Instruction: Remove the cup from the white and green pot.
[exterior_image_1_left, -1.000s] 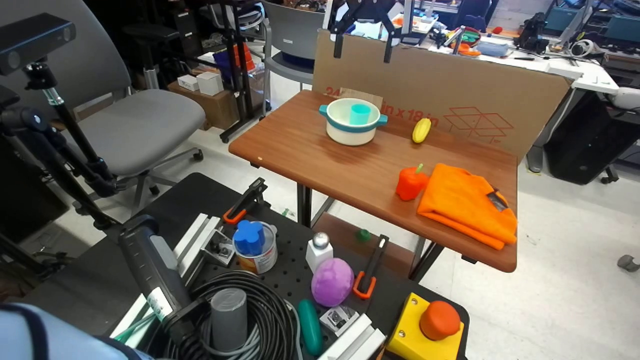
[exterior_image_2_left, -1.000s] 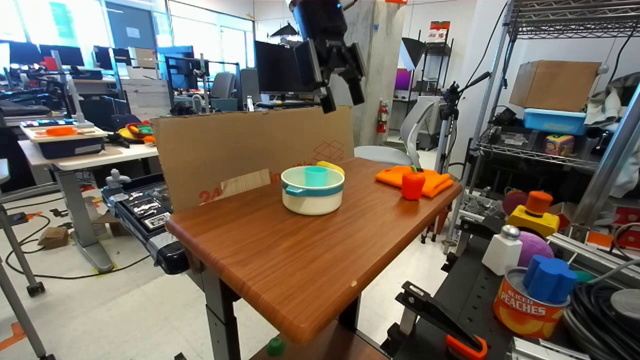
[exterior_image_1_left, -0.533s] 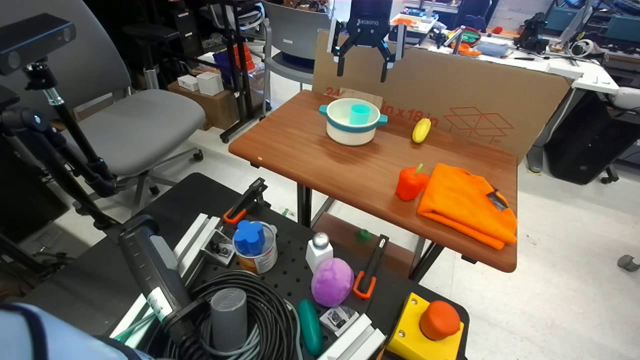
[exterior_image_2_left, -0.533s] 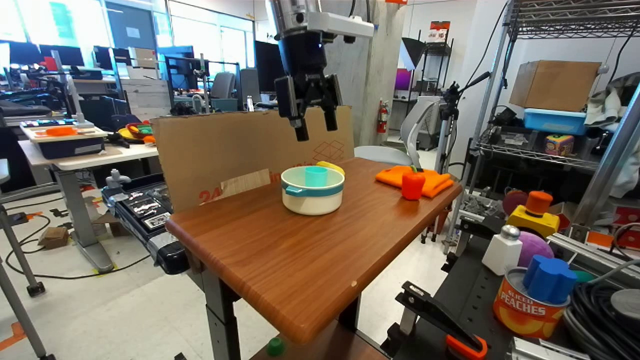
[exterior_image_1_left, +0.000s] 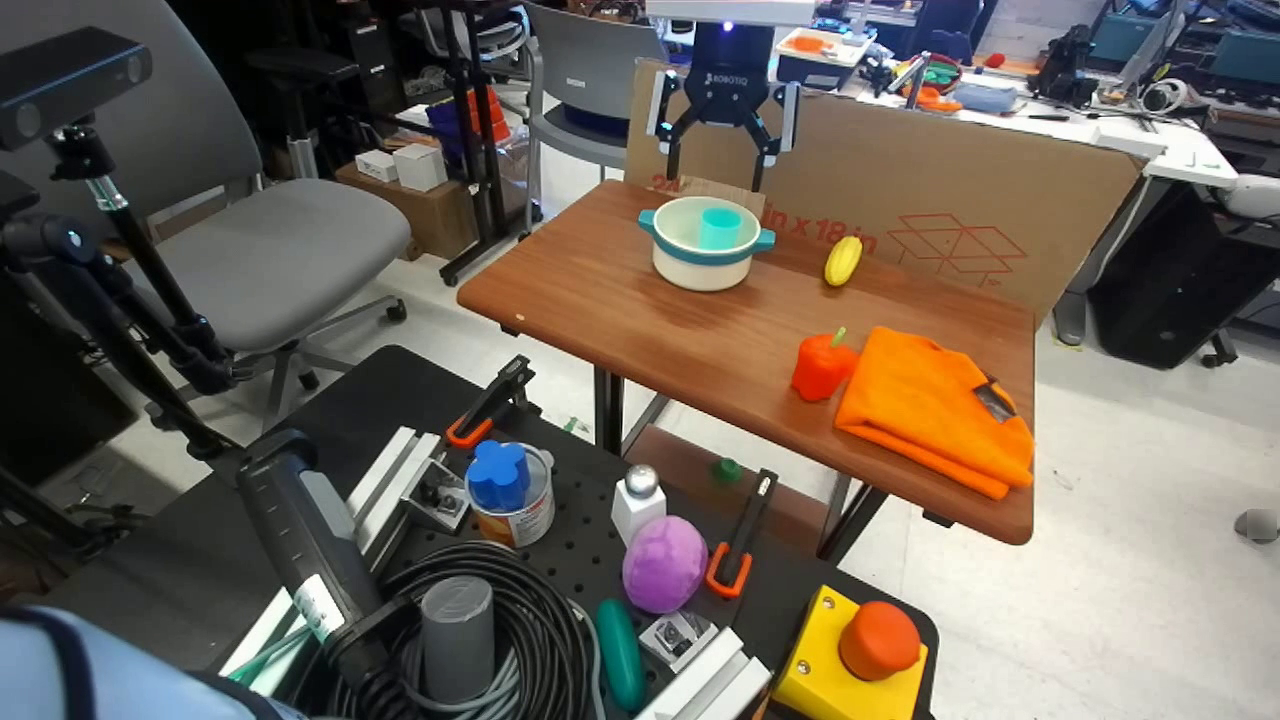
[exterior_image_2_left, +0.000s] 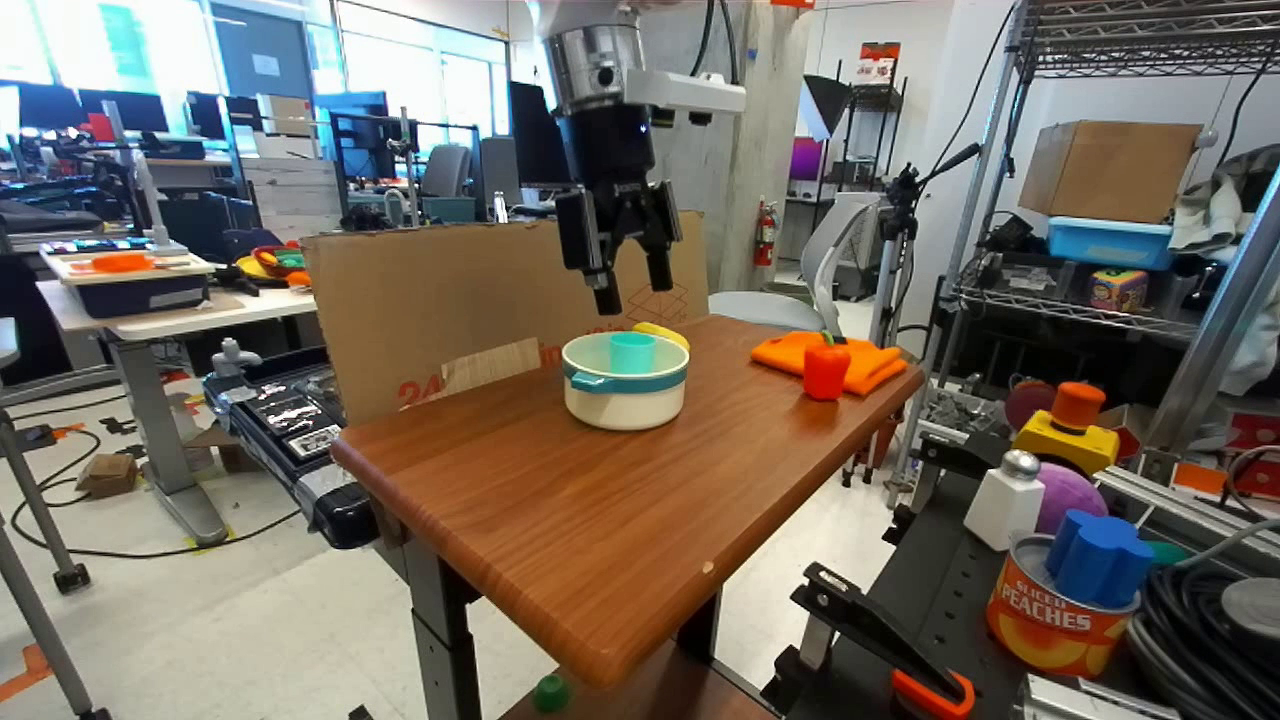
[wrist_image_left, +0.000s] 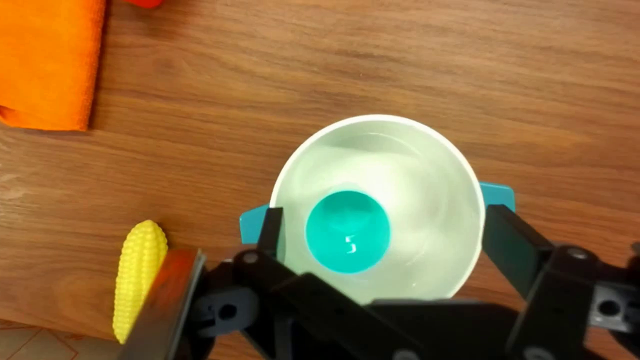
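The teal-green cup (exterior_image_1_left: 720, 230) stands upright inside the white and green pot (exterior_image_1_left: 700, 272), which is white with a teal band and teal handles. Both also show in an exterior view, the cup (exterior_image_2_left: 632, 353) with its rim at about the pot's (exterior_image_2_left: 625, 408) rim height. In the wrist view the cup (wrist_image_left: 348, 232) is seen from above, left of the pot's (wrist_image_left: 435, 175) centre. My gripper (exterior_image_1_left: 715, 180) is wide open and empty, pointing down above the pot, touching nothing. In the wrist view the gripper's (wrist_image_left: 384, 212) fingers lie on either side of the cup.
The pot stands on a brown table (exterior_image_1_left: 620, 310). A yellow corn (exterior_image_1_left: 843, 261), a red pepper (exterior_image_1_left: 823, 367) and a folded orange cloth (exterior_image_1_left: 930, 410) lie on it. A cardboard sheet (exterior_image_1_left: 900, 190) stands along the table's back edge. A cluttered black cart (exterior_image_2_left: 930, 590) stands alongside.
My gripper has come down and over toward the pot, now lower above it with fingers still open. The cup and pot have not moved.
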